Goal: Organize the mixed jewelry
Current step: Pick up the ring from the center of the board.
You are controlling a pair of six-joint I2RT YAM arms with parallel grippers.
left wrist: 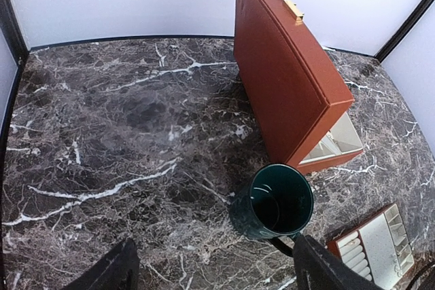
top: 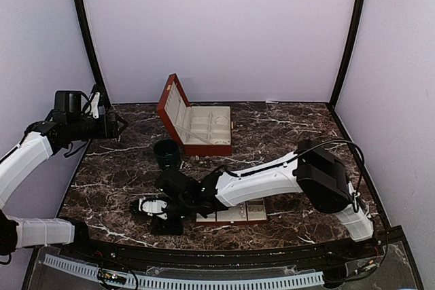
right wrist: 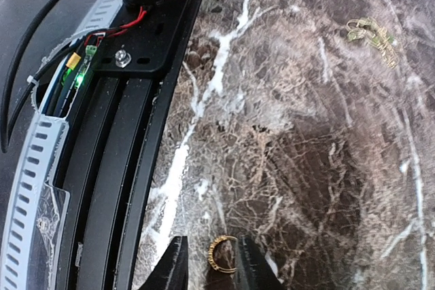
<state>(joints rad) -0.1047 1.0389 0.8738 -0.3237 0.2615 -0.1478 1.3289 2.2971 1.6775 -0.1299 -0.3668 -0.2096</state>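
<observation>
**Sorting barely begun: two pieces lie loose on the marble**

At the left, the left gripper hangs raised above the table, its claw spread wide with nothing in it.

Next along, the right gripper is low over the near edge. Its claw is narrow and straddles a gold ring that lies flat on the marble. Whether the fingers already pinch the ring, I cannot tell. A tangled gold piece lies well apart from it, loose on the table.

Farther right stand the dark green cup, the open red-brown box and the cream slotted tray. A round piece shows in the box, though anything smaller inside would be too tiny to make out here.

By my reading, at least these two pieces have yet to be put away, and the ring is the one in hand.
</observation>
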